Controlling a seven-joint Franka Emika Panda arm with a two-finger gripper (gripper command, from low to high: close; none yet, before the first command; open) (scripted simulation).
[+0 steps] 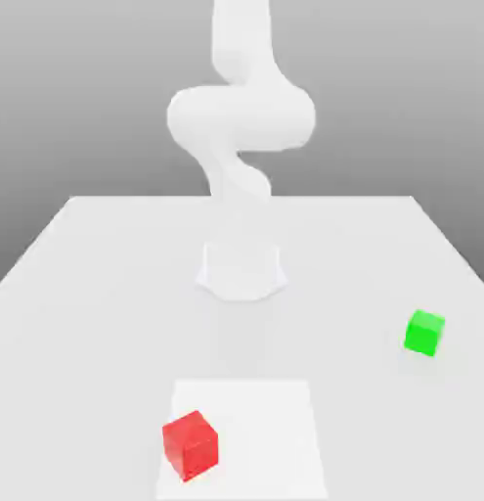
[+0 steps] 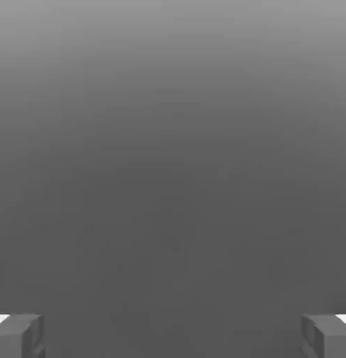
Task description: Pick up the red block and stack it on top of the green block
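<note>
Red block (image 1: 191, 444) near bench (image 1: 99, 284) front edge, exterior view's left. Green block (image 1: 423, 333) well apart, close to right edge. Open bench between them. Fingers (image 2: 18, 335) spread wide, holding nothing.

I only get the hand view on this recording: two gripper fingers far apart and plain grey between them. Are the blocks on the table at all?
Observer: Yes. The red block sits on the table, near the exterior view's front edge, on a paler square patch.
Operator: And the green one?
Observer: The green block rests on the exterior view's right side, well apart from the red block.
Operator: Is anything stacked yet?
Observer: No, both blocks lie directly on the table, and the arm rises above its base behind them. In your view the gripper is open and holds nothing.
</note>
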